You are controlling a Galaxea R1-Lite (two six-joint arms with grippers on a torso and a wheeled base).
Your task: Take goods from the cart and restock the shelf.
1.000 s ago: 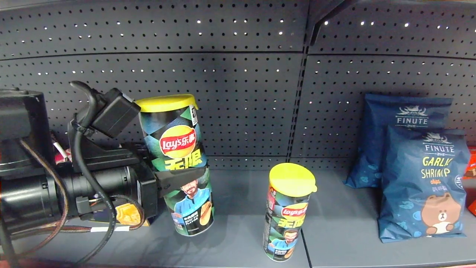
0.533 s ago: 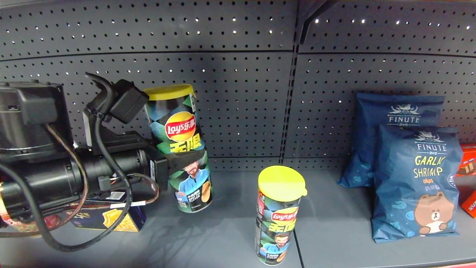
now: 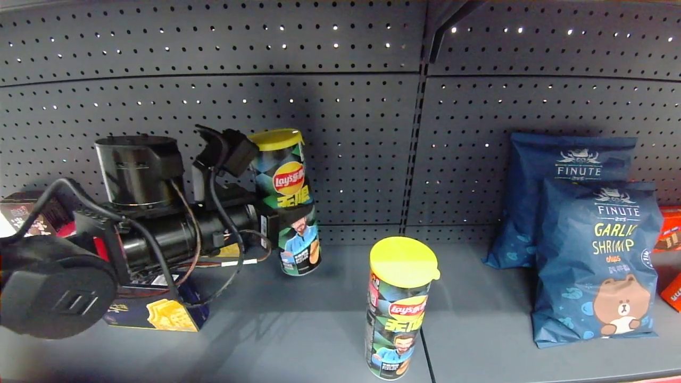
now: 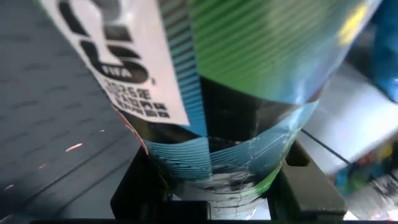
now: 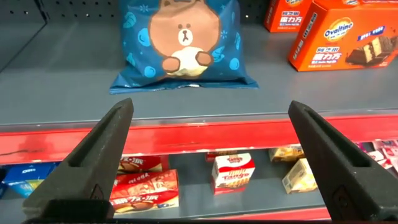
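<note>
1. Two chip cans: left hand (image 3: 287, 217) clamps the held can (image 3: 284, 178) behind-left of the front can (image 3: 401, 311), now deeper in the shelf (image 3: 330, 324) and nearer the pegboard (image 3: 362, 159) than before.
2. Front can unmoved.
3. Right hand (image 5: 209, 104) spread wide, empty, by the bear bag (image 5: 180, 43), right of front can.

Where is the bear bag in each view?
Head: bear bag at far right, upright on the shelf.
Right wrist: bear bag on the shelf, beyond the hand.
Left wrist: blue blur past the can; cannot tell.
Landmark: orange box beside the bag.
</note>
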